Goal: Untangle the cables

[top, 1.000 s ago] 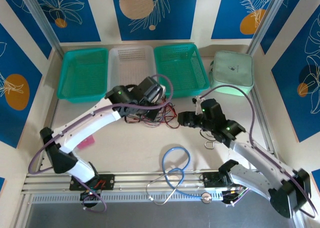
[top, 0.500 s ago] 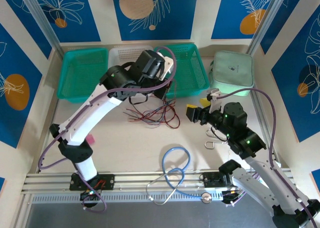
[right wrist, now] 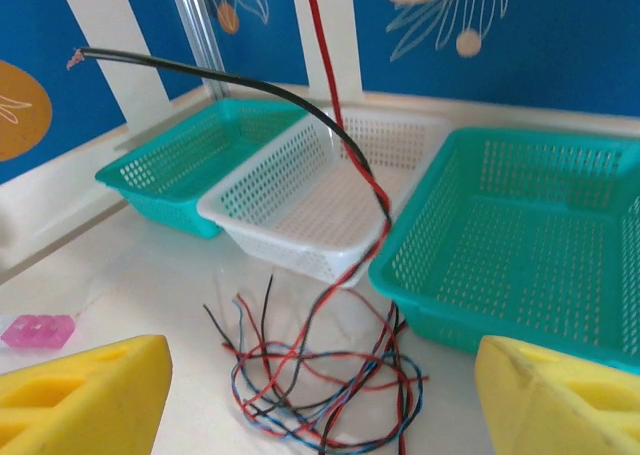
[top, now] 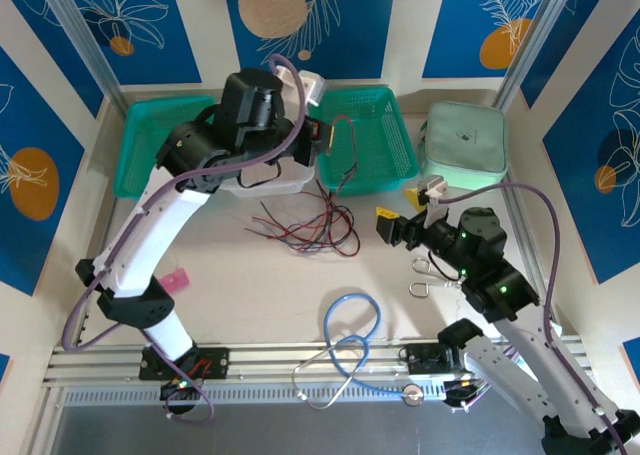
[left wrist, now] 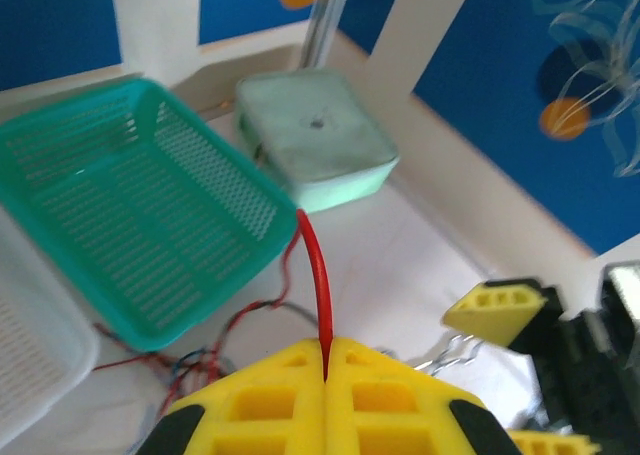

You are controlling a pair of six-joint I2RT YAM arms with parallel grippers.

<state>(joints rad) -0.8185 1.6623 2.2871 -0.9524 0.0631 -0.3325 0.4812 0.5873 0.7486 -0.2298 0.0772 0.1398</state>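
Currently your left tool (left wrist: 325,360) is pinching a red cable (left wrist: 318,270) with its fingers pressed fully together, holding it raised above the edge of the white basket (right wrist: 300,225). The rest of the cables (top: 312,230) are lying in a loose red, black and blue tangle on the worktop (top: 250,275) just in front of that basket. Your right tool (top: 398,207) is gaping wide, gripping nothing, with the tangle lying between it and the basket.

The cables (right wrist: 320,395) are red, black and blue. Two teal mesh baskets (top: 165,150), one white basket (right wrist: 290,205). Mint-green box (top: 462,145). Blue wall panels (top: 360,55) with orange discs and white leaf outlines.
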